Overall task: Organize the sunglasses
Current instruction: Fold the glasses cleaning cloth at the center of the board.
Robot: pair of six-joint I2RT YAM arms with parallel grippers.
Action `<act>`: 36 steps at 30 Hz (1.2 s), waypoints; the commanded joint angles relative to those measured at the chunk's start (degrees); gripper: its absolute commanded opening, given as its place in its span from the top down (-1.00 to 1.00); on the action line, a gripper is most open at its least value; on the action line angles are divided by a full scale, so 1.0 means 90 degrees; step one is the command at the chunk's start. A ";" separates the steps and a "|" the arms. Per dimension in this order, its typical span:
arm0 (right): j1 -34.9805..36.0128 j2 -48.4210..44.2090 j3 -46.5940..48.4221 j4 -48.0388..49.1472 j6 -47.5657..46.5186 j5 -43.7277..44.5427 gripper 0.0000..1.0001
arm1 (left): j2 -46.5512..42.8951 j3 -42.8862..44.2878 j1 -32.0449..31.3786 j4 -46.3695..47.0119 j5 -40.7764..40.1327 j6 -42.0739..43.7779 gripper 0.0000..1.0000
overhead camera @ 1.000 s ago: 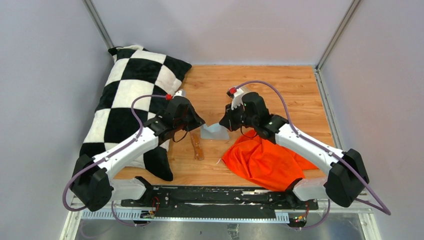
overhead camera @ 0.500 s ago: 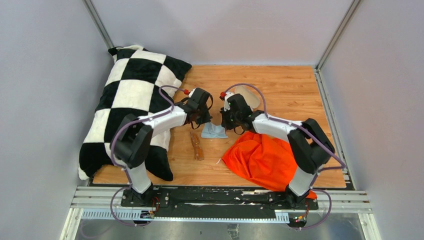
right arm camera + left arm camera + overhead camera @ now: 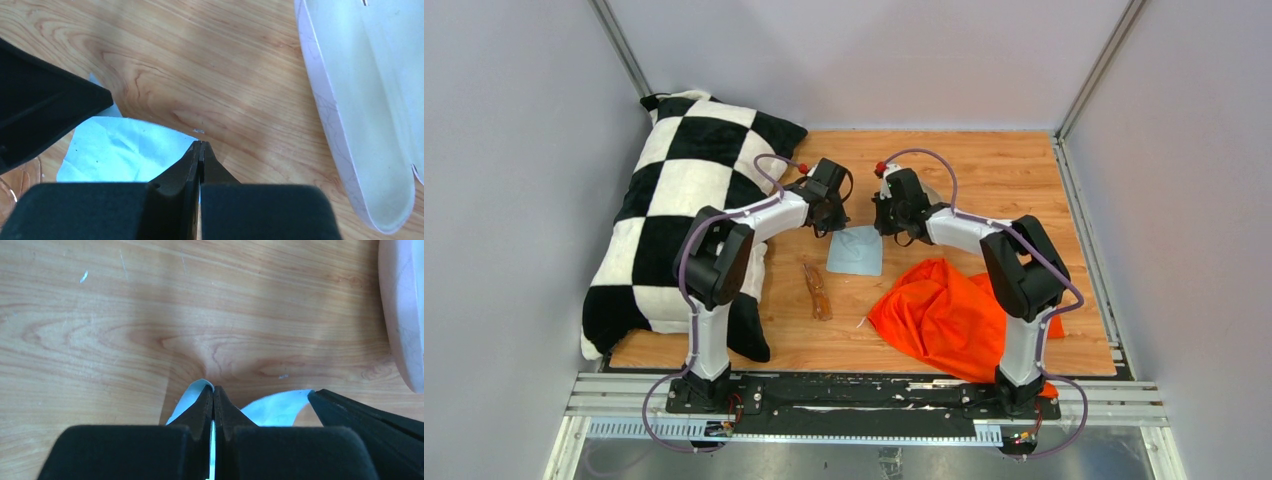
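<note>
The amber-brown folded sunglasses (image 3: 817, 291) lie on the wooden table, left of the orange cloth and apart from both grippers. A light blue cloth (image 3: 856, 250) lies spread flat between the arms. My left gripper (image 3: 831, 226) is shut on its far left corner (image 3: 192, 392). My right gripper (image 3: 886, 228) is shut on its far right corner; the cloth (image 3: 120, 150) shows to the left of my fingers. The pale pink case (image 3: 365, 110) lies open to the right of my right gripper and also shows at the right edge of the left wrist view (image 3: 402, 310).
A black-and-white checkered pillow (image 3: 684, 210) fills the left side of the table. A crumpled orange cloth (image 3: 949, 315) lies at the near right. Grey walls and metal posts enclose the table (image 3: 1014, 165).
Both grippers have moved away from the bases with the blue cloth held between them. The cloth went from bunched and lifted to spread flat on the table.
</note>
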 commanded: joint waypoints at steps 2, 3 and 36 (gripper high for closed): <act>-0.0089 0.0325 0.0459 0.0070 -0.0165 0.0087 1.00 | 0.0504 0.0518 0.0141 -0.0278 0.0020 0.0232 1.00; -0.0093 0.0341 0.0494 0.0057 -0.0159 0.0072 1.00 | 0.0556 0.0612 0.0146 -0.0333 0.0054 0.0282 1.00; 0.0214 -0.1036 -0.1293 0.0143 0.0503 -0.1253 1.00 | -0.0592 -0.0861 -0.0034 0.0040 0.0674 0.0399 1.00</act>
